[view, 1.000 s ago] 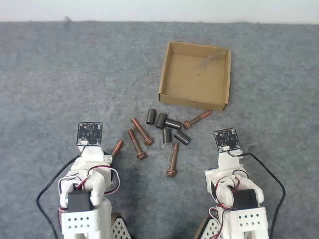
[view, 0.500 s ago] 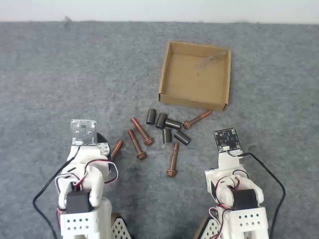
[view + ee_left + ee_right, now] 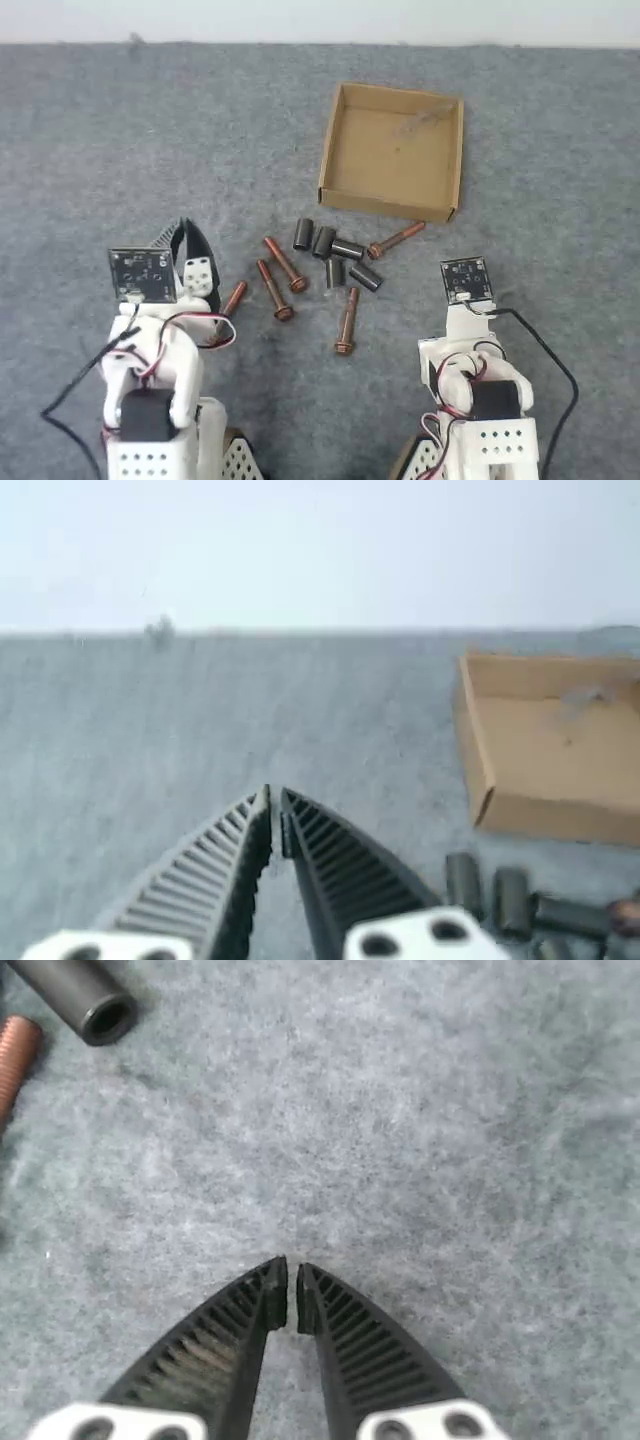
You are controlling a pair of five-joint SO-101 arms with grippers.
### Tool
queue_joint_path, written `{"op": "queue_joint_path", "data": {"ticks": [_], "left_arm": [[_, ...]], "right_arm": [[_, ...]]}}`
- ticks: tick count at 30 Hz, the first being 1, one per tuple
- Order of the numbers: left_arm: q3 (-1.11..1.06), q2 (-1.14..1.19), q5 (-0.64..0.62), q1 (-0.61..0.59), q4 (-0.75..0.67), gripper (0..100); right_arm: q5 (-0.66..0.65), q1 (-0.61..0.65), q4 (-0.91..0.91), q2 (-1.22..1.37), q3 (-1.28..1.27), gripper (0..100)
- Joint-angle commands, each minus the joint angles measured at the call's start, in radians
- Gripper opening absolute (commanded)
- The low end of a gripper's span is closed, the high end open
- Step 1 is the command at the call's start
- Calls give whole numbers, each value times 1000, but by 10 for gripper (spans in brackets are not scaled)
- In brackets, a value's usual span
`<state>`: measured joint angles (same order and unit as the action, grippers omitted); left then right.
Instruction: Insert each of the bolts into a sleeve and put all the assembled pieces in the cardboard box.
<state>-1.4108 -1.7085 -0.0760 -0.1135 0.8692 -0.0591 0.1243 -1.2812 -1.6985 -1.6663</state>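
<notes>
Several copper bolts [image 3: 285,263] and several black sleeves [image 3: 347,248] lie loose on the grey mat in front of the cardboard box [image 3: 385,205], which has nothing in it. My left gripper [image 3: 186,232] is shut and raised, left of the nearest bolt [image 3: 232,298]. In the left wrist view its gripper [image 3: 275,825] points across the mat, with the box [image 3: 478,770] and sleeves [image 3: 463,880] off to one side. My right gripper [image 3: 291,1295] is shut just above bare mat, with one sleeve [image 3: 75,995] and a bolt [image 3: 12,1065] ahead of it.
The grey mat [image 3: 120,150] covers the table up to a pale wall at the back. The two arm bases stand at the near edge, the right arm [image 3: 467,280] near the lower right of the parts pile.
My left arm has lifted and tilted its wrist back, so its shut fingers now show ahead of its camera board. The right arm has barely shifted. No part has moved.
</notes>
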Motion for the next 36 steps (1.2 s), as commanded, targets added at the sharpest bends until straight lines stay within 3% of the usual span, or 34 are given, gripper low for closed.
{"op": "queue_joint_path", "data": {"ticks": [1, 6, 13, 23, 31, 36], "left_arm": [[219, 244, -14, 14, -12, 12], [495, 611, -15, 68, -11, 12], [768, 994, -138, 198, -18, 12], [1139, 1605, -141, 347, -51, 13], [1388, 1938, -199, 428, -52, 13], [1517, 2078, -270, 405, -49, 124]], "right_arm": [[-12, -10, 15, -18, 6, 7], [-12, -13, 8, -18, 6, 7], [-12, -13, 8, -18, 6, 7], [-12, -13, 16, -18, 3, 7], [-12, -12, 13, -18, 3, 7], [-12, -10, 13, -18, 3, 7]]}}
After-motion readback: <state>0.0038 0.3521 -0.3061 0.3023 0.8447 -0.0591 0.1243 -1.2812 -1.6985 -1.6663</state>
